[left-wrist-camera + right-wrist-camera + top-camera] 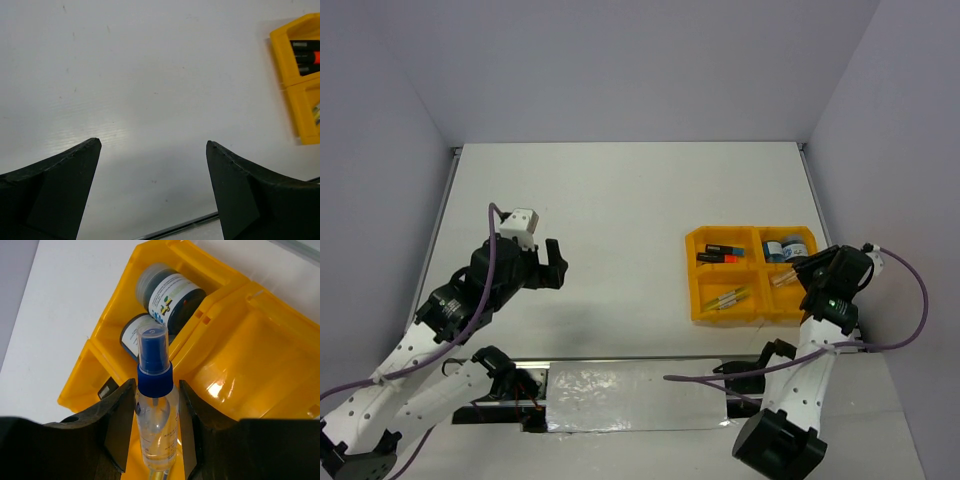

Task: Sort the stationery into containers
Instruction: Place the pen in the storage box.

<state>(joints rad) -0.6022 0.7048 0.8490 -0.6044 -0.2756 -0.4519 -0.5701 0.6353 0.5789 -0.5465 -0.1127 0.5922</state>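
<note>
- My right gripper point(156, 390) is clamped on the blue-capped bottle point(158, 420), which hangs over the tray's point(97, 362) near-right compartment point(240, 370), beside the section with the two round pots point(170, 292).
- I'd go lower before letting go and steer clear of the divider wall, so the bottle lies down instead of bouncing out.
- My left gripper point(153, 141) is spread wide and empty over the bare table point(150, 60), well apart from the tray.

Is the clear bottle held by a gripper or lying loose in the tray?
Held: the right gripper presses both sides of the clear bottle.
</note>
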